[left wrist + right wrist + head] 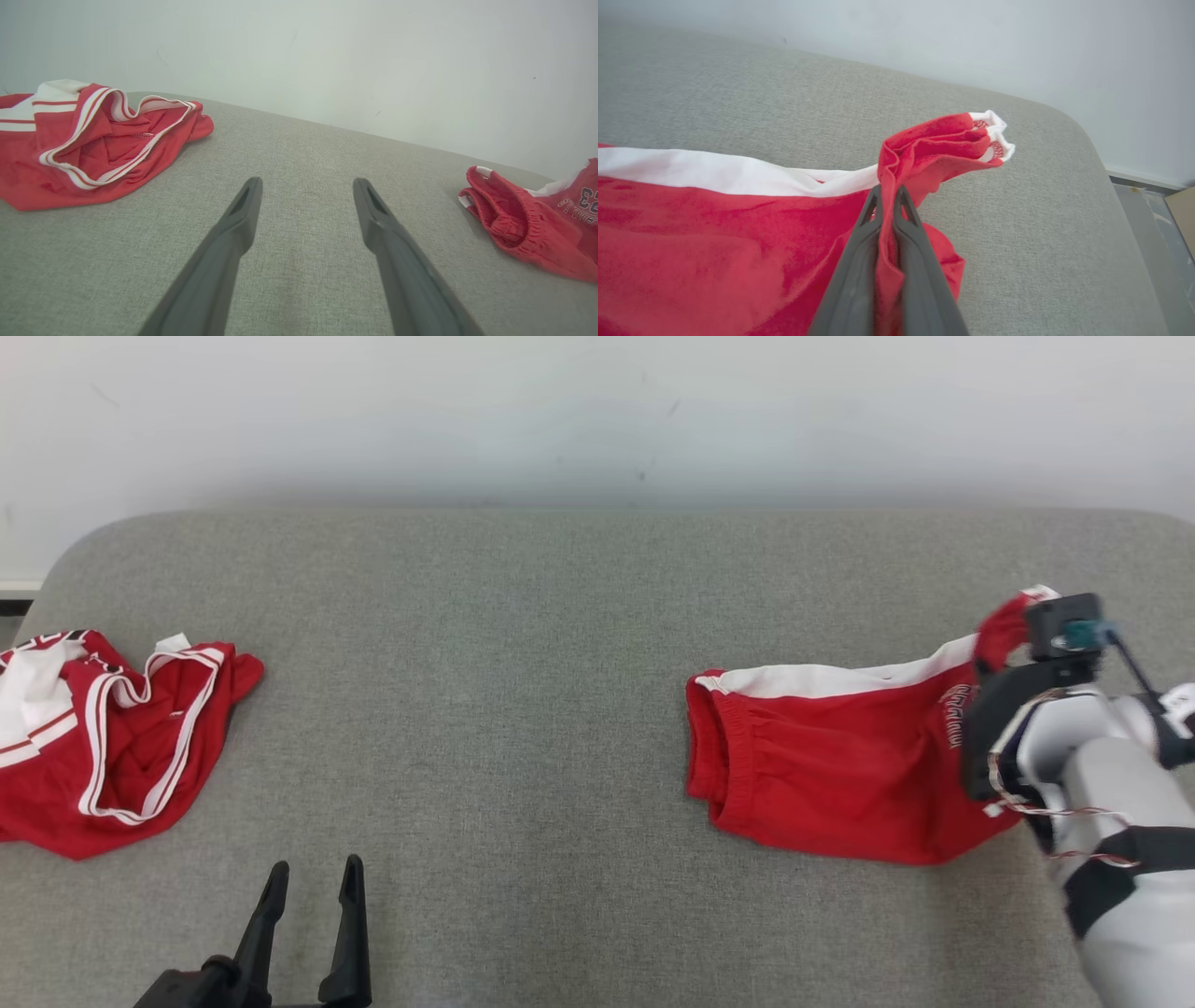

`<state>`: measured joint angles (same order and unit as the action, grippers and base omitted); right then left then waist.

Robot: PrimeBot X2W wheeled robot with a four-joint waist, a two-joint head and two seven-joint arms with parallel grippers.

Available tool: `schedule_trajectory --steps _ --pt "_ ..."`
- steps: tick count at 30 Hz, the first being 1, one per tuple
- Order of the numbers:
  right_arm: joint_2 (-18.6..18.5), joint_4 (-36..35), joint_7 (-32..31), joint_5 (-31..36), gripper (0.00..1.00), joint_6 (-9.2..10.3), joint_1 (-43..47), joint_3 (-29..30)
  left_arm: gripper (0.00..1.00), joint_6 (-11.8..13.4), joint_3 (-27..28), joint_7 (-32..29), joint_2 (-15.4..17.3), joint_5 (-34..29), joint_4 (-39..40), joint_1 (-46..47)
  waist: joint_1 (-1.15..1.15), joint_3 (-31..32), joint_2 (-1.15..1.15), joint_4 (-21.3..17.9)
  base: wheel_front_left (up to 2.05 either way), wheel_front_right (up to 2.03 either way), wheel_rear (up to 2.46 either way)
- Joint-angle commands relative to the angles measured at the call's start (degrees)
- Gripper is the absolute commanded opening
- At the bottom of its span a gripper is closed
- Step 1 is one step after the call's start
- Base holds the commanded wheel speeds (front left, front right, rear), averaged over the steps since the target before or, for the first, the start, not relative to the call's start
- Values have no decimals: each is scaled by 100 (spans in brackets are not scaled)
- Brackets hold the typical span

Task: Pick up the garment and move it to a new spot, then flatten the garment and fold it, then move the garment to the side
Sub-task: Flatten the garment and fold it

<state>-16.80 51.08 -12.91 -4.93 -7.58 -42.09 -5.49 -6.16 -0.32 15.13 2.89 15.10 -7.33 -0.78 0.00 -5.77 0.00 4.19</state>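
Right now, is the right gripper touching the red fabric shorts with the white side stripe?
Touching. The right wrist view shows the right gripper shut on a raised fold of the red fabric shorts, cloth pinched between its dark fingers.

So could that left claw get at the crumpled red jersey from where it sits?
Probably yes. The left claw is open and empty, and only bare grey cushion lies between it and the crumpled jersey. Its true reach I can't judge.
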Motion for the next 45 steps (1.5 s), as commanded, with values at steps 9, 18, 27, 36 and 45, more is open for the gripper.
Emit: schedule_trajectory --steps 9,18,27,36,45 --pt "626 -817 -710 -433 0 17 302 -1137 100 -40 14 2 -1 -17 -19 -142 0 162 0 26 0 0 0" --pt "987 -810 -767 -476 0 17 420 -1460 100 -55 -56 2 0 32 -45 -153 0 176 0 185 0 0 0" --pt "1253 -718 -582 -410 0 17 343 -1723 100 -41 -1 3 -1 38 -5 -192 0 179 0 213 0 0 0" --pt "1363 -644 -384 -1132 100 17 482 -1660 100 -29 -23 3 -1 56 0 -94 0 124 0 168 0 0 0" --pt "830 -1178 555 -1588 100 17 621 -1050 100 1 3 2 -1 67 8 -99 0 130 0 119 0 0 0"
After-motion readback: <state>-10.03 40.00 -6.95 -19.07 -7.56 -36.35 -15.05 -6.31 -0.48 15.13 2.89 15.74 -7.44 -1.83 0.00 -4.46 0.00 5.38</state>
